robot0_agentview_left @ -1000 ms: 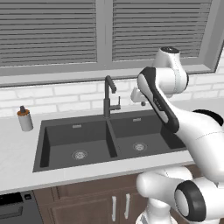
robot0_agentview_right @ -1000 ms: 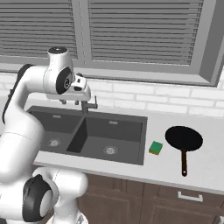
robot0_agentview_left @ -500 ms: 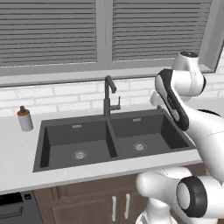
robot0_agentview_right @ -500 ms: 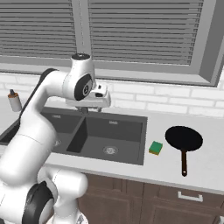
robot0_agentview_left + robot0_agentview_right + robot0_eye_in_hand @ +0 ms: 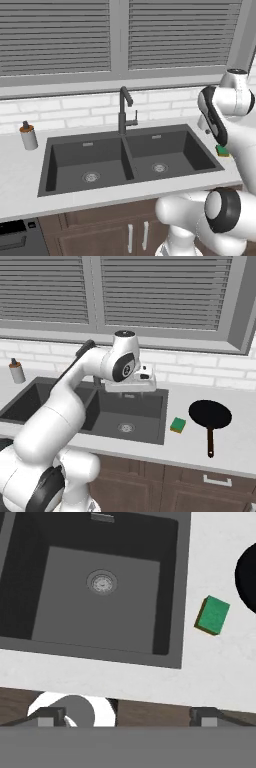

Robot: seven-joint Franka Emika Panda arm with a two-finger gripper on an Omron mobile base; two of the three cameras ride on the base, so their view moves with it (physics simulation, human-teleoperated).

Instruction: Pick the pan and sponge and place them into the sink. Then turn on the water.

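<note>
1. The pan [image 5: 210,414], round, flat and matte black with a long thin dark handle pointing toward the counter's front edge, lay on the counter [image 5: 235,442] well to the right of the sink [image 5: 131,415].
2. The sponge [image 5: 177,425], a small rectangular block with a green top over a yellow layer, sat on the counter between the sink's right rim and the pan, touching neither.
3. The sink was a dark grey recessed double basin with straight walls and a round metal drain [image 5: 102,582] in each half; both basins held nothing.
4. A tall dark gooseneck faucet [image 5: 123,109] with a small side lever stood behind the divider; a small soap bottle [image 5: 28,136] with a brown top stood left of the sink.
5. The counter was pale and smooth, backed by white brick tile, with slatted window blinds [image 5: 55,35] above and brown cabinets [image 5: 200,488] below.
6. The fingers [image 5: 127,716] hung high over the sink's right basin, tips spread wide apart, holding and touching nothing.
</note>
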